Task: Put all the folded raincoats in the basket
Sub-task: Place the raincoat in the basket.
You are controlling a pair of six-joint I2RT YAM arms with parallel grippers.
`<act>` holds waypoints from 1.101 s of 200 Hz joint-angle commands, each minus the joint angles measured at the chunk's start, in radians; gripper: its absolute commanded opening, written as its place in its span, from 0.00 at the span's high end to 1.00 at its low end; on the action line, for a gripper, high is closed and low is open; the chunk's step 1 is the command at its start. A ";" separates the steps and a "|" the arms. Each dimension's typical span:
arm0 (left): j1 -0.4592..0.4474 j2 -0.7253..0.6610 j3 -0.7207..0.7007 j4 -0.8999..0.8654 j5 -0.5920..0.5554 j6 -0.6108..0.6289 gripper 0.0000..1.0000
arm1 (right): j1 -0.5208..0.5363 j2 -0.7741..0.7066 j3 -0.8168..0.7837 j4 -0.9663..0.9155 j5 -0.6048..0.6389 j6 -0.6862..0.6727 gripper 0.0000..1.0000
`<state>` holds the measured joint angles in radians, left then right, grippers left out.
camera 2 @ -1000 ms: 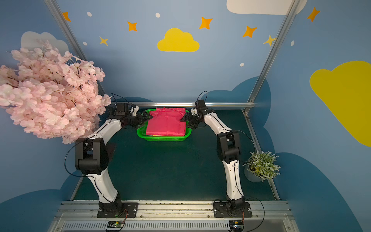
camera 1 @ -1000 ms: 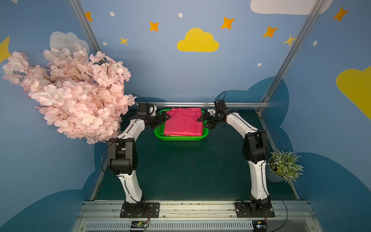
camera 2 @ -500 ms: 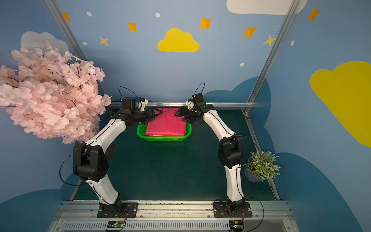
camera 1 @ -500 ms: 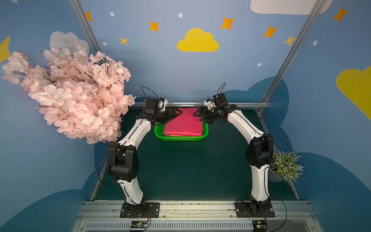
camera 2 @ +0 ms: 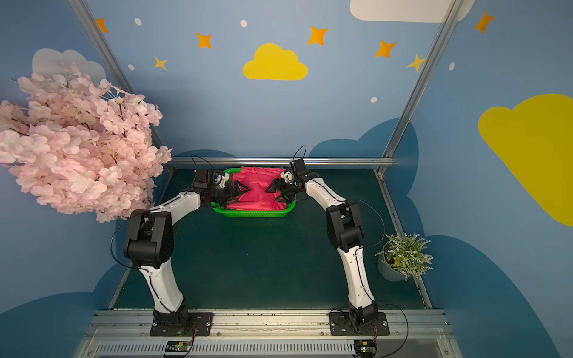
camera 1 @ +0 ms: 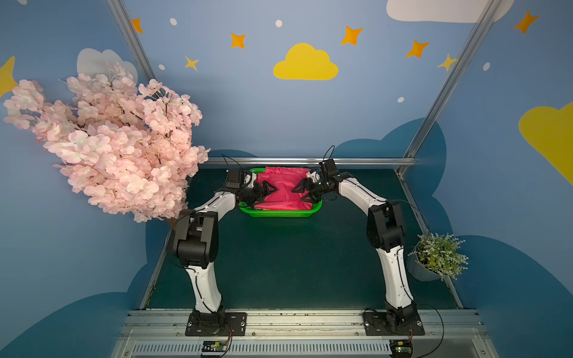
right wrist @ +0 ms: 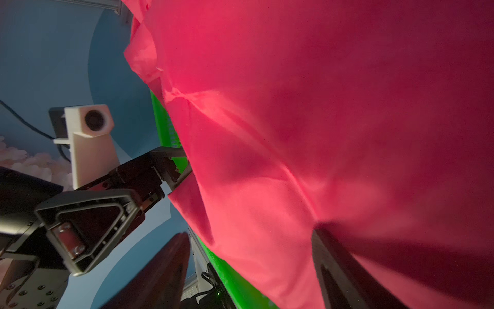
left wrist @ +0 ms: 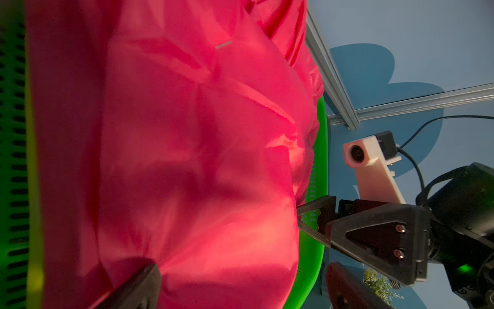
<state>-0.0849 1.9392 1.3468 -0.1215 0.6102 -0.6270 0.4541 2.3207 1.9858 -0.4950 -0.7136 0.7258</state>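
**Once the raincoat (camera 1: 280,189) lay in the basket (camera 1: 279,213), both arms pressed down on it**

Within the last second the left gripper (camera 1: 265,195) and right gripper (camera 1: 301,193) had moved in from the basket's ends and come down on the pink raincoat, jaws spread, nothing between them. The raincoat rested folded but rumpled inside the green basket by the far rail (camera 1: 307,161), with both grippers still pressing on it, so the job did not look done yet. A blossom branch (camera 1: 117,139) crowded the left arm's (camera 1: 214,203) side; a potted plant (camera 1: 437,257) stood well apart on the right.
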 commanded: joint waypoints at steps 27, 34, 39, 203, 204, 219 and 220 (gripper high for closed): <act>0.004 -0.010 -0.025 -0.001 -0.006 0.039 0.00 | -0.002 -0.028 -0.020 0.000 0.001 -0.009 0.24; 0.004 -0.021 -0.020 -0.002 -0.003 0.040 0.00 | -0.003 -0.044 -0.017 -0.006 0.006 -0.017 0.24; 0.002 -0.028 -0.015 -0.003 -0.004 0.040 0.00 | -0.005 -0.054 -0.015 -0.009 0.008 -0.021 0.24; -0.084 -0.054 0.000 0.171 0.037 -0.089 0.00 | 0.006 -0.025 0.013 0.013 -0.024 -0.029 0.23; -0.083 -0.054 -0.004 0.173 0.035 -0.091 0.00 | 0.006 -0.025 0.011 0.014 -0.024 -0.029 0.23; -0.081 -0.048 -0.063 0.200 0.030 -0.091 0.00 | 0.006 -0.019 -0.010 0.023 -0.028 -0.032 0.23; -0.081 -0.048 -0.065 0.202 0.030 -0.091 0.00 | 0.005 -0.019 -0.011 0.024 -0.028 -0.032 0.23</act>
<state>-0.1768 1.9091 1.3548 0.0002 0.6357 -0.6899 0.4606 2.2723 2.0113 -0.4999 -0.7265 0.7021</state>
